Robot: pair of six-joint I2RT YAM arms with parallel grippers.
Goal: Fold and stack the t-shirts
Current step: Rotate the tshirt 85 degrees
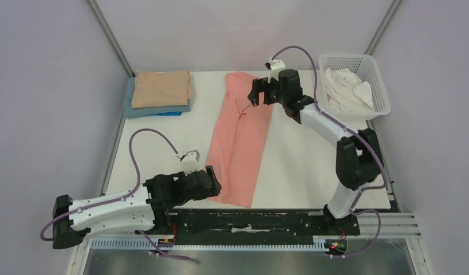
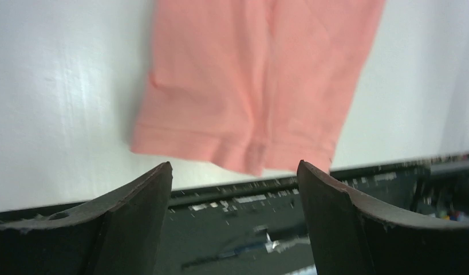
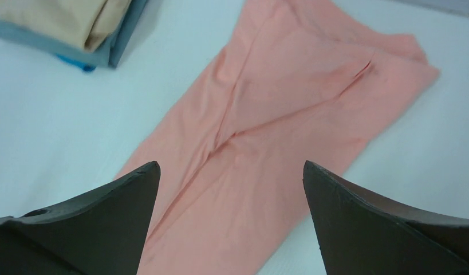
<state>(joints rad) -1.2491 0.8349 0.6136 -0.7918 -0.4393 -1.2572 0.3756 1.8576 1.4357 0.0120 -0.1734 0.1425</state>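
Note:
The salmon-pink t-shirt (image 1: 240,140) lies on the white table as a long narrow strip, its sides folded in lengthwise. It shows in the left wrist view (image 2: 255,86) and the right wrist view (image 3: 266,149). My left gripper (image 1: 215,179) is open and empty, low at the shirt's near left corner. My right gripper (image 1: 253,91) is open and empty above the shirt's far end. A folded tan t-shirt (image 1: 161,88) lies on a folded blue t-shirt (image 1: 154,109) at the back left. A crumpled white t-shirt (image 1: 347,87) lies in the basket.
The white mesh basket (image 1: 382,86) stands at the back right corner. The black rail (image 1: 249,220) runs along the table's near edge. Grey walls enclose the table on the left, back and right.

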